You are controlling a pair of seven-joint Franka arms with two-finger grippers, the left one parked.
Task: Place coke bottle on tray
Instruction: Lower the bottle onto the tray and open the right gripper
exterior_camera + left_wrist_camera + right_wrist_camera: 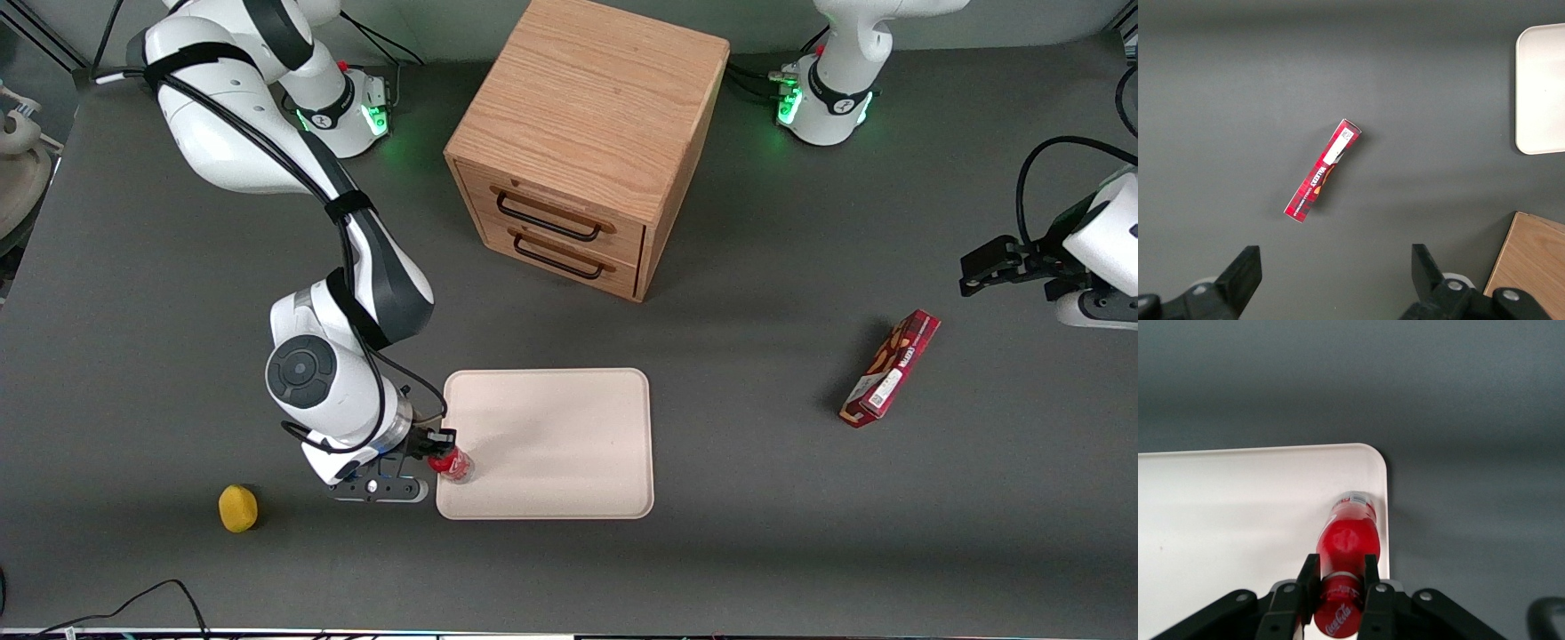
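Note:
The coke bottle (454, 464) is a small red bottle with a red cap. It stands at the corner of the pale cream-pink tray (569, 444) nearest the front camera, at the working arm's end. My gripper (442, 449) is shut on the bottle's neck, just under the cap. In the right wrist view the two black fingers (1309, 581) clamp the bottle (1348, 547) on both sides, and its base is over the tray (1238, 513) close to the rim. Whether the base touches the tray I cannot tell.
A wooden two-drawer cabinet (582, 142) stands farther from the front camera than the tray. A long red snack box (891, 367) lies toward the parked arm's end and shows in the left wrist view (1323, 171). A yellow object (237, 508) lies beside my gripper, toward the working arm's end.

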